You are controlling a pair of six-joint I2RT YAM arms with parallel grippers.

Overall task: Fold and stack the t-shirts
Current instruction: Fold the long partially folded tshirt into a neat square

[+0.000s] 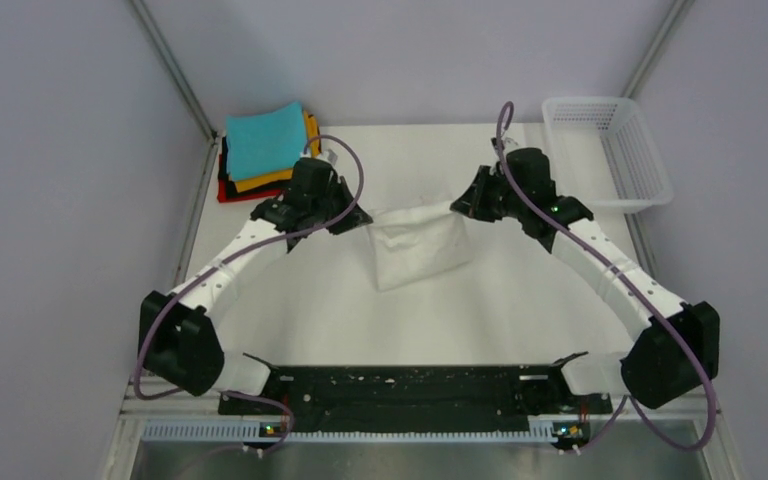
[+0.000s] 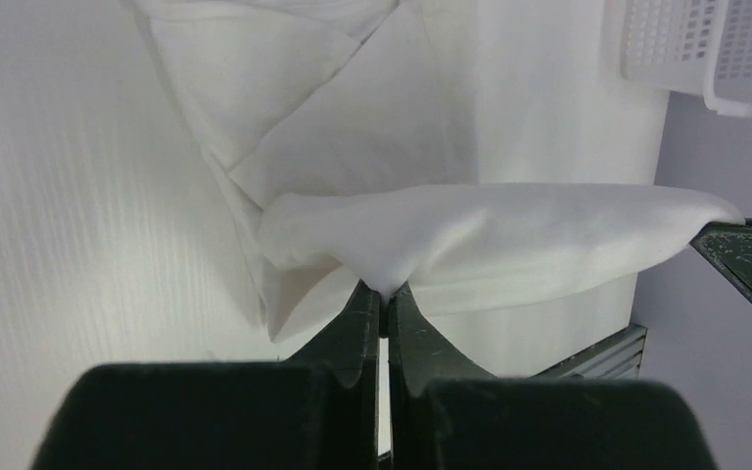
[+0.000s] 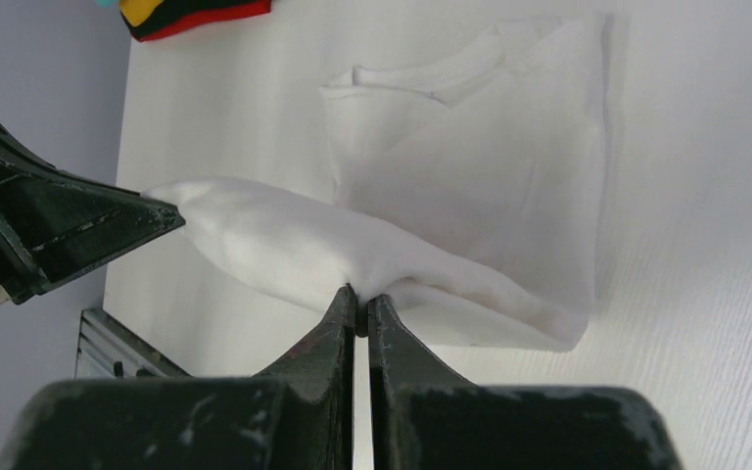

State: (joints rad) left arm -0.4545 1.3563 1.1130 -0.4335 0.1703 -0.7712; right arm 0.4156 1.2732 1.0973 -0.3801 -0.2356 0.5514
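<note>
A thin white t-shirt (image 1: 415, 243), partly folded, hangs between my two grippers over the middle of the table. My left gripper (image 1: 363, 216) is shut on its left top corner, and the pinched cloth (image 2: 470, 240) shows in the left wrist view. My right gripper (image 1: 457, 207) is shut on its right top corner, with the cloth (image 3: 352, 250) bunched above its jaws. The lower part of the shirt (image 3: 490, 166) lies on the table. A stack of folded t-shirts (image 1: 265, 148), teal on top with orange, black and red under it, sits at the back left.
A white plastic mesh basket (image 1: 607, 150) stands at the back right corner and shows in the left wrist view (image 2: 705, 49). Grey walls close in the table at left, right and back. The arm bases and a black rail (image 1: 400, 392) run along the near edge.
</note>
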